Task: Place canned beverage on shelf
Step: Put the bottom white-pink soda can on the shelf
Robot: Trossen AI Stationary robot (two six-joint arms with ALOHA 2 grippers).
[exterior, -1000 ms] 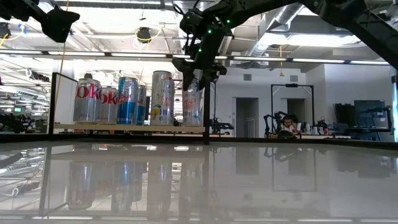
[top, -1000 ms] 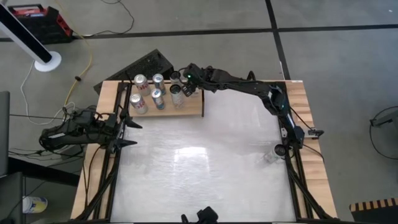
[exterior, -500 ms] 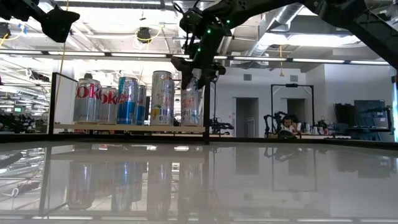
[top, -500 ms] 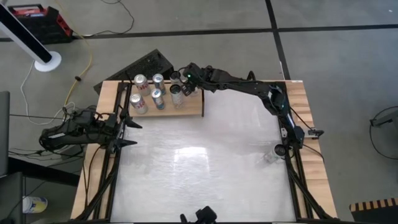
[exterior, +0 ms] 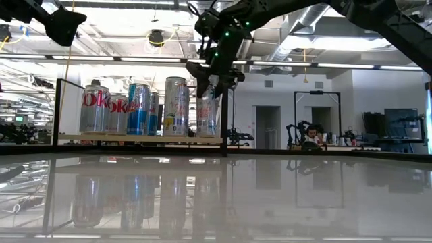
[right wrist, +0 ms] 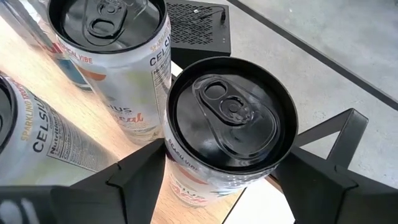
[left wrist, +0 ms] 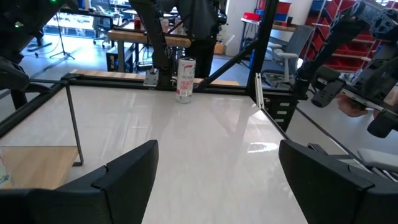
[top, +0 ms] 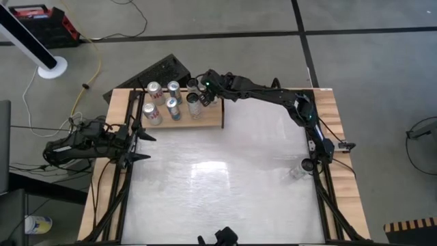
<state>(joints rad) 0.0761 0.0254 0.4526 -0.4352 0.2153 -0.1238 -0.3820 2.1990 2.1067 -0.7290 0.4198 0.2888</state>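
The left gripper (top: 141,145) waits at the table's (top: 225,198) left edge, fingers spread and empty. On the shelf (top: 208,120) at the far edge stand several cans. The right gripper (top: 196,96) hangs over the can (right wrist: 227,134) standing nearest the shelf's right end, fingers parted either side of it, whether touching I cannot tell.

Right gripper (exterior: 210,79) is at the rightmost can's (exterior: 208,111) top

"CELSIUS" and "SPARKLING" stood on one can (right wrist: 37,134), "CELSIUS" and "VIBE" on a second can (right wrist: 118,56), and "oke" on two red-lettered cans (exterior: 94,106).
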